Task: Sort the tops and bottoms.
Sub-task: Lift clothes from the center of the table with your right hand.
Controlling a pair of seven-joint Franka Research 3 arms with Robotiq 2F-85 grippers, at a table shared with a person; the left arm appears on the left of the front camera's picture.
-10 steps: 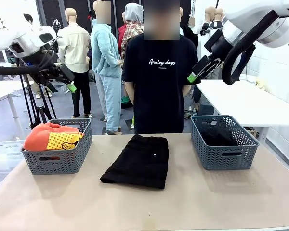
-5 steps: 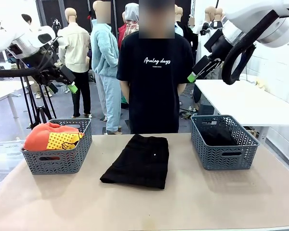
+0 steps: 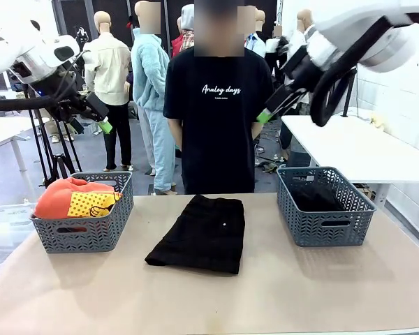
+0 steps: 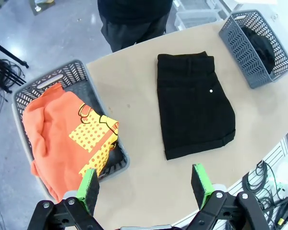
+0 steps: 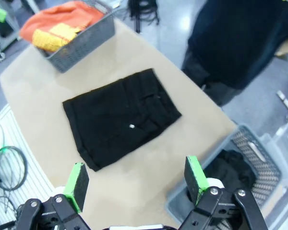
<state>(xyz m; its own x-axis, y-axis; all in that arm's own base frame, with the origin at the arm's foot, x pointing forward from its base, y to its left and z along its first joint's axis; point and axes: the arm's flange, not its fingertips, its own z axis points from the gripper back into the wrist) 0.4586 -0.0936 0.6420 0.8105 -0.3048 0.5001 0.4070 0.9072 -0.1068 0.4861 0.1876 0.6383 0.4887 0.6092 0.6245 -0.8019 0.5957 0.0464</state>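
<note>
One of the bottoms, black folded shorts [image 3: 199, 234] with a tiny white button, lies flat at the table's middle, also seen in the left wrist view [image 4: 194, 103] and the right wrist view [image 5: 122, 117]. Another black garment [image 3: 315, 199] sits inside the right basket [image 3: 328, 229]. An orange top [image 3: 66, 197] with a yellow dotted patch fills the left basket [image 3: 91, 236]. My left gripper [image 3: 103, 125] hangs open high above the left basket, its fingers spread wide [image 4: 144, 178]. My right gripper [image 3: 265, 115] is open too, high up between the shorts and the right basket [image 5: 136, 171].
A person [image 3: 216, 125] in a black printed T-shirt stands at the table's far edge, hands behind the back. A white side table [image 3: 356, 146] stands beyond the right basket. Bare tabletop [image 3: 279, 293] lies in front of the shorts.
My right arm has swung a little to the left, toward the table's middle. The person has shifted slightly left. The left arm and the garments have not moved.
</note>
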